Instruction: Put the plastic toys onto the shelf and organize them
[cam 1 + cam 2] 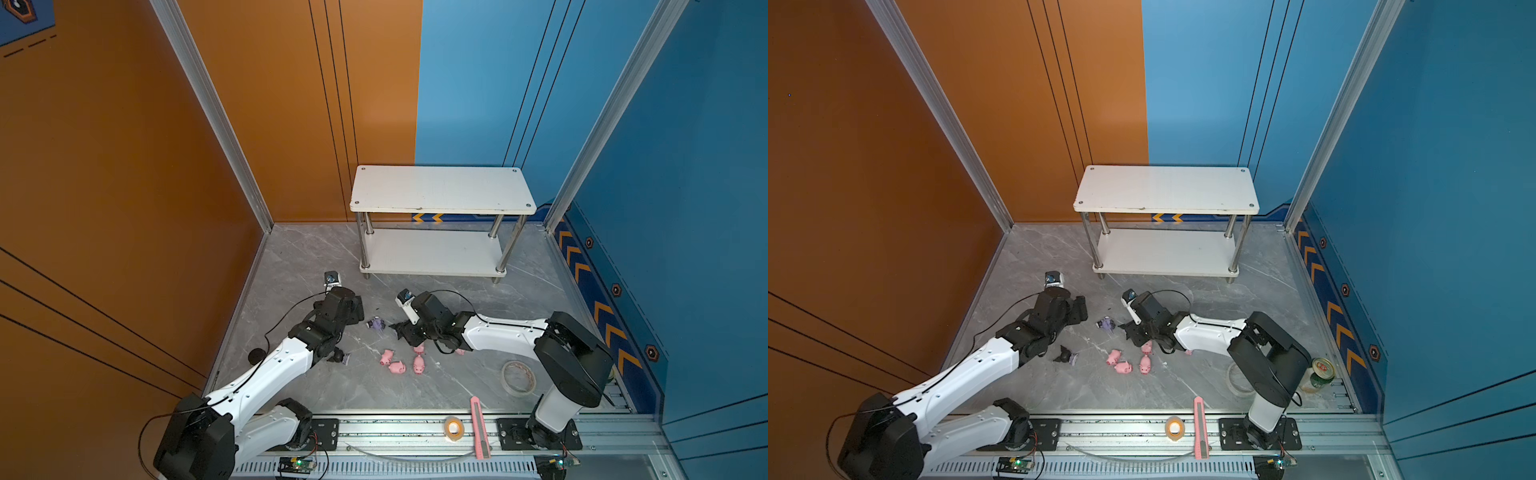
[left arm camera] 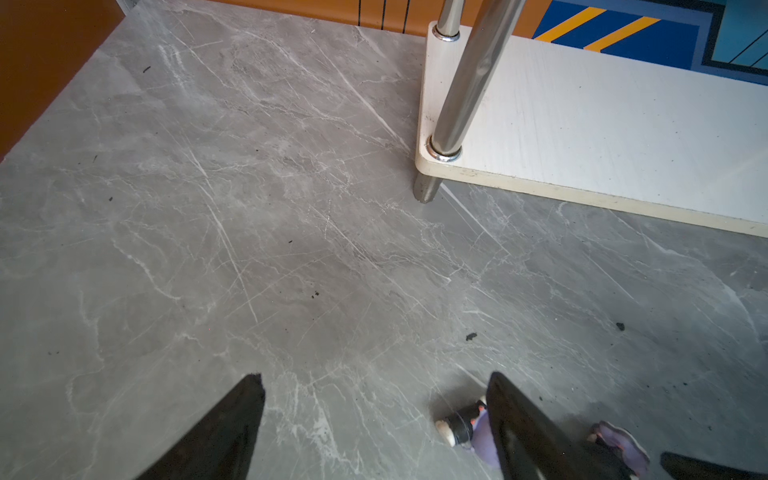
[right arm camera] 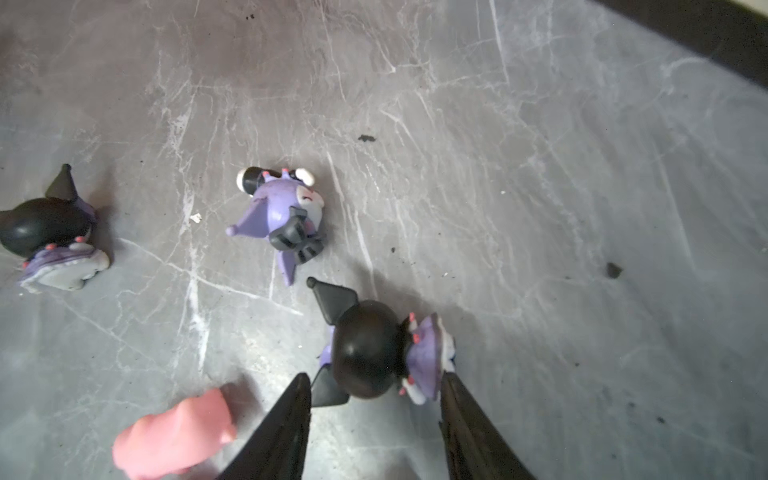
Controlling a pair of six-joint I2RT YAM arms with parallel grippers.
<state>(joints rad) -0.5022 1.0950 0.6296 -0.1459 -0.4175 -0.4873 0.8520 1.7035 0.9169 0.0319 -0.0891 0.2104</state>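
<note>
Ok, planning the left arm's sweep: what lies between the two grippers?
One purple figurine, lying tipped over on the grey table; both top views show it.

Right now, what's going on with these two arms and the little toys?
The right gripper straddles a black-eared figurine lying on the marble tabletop; whether it grips it is unclear. The left gripper hangs open beside a purple figurine. The pink pigs lie loose nearby, and the two-tier shelf holds nothing.

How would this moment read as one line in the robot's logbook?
left claw: open, empty | right claw: straddling black-eared figurine, grip unclear | shelf: nothing on it yet
</note>
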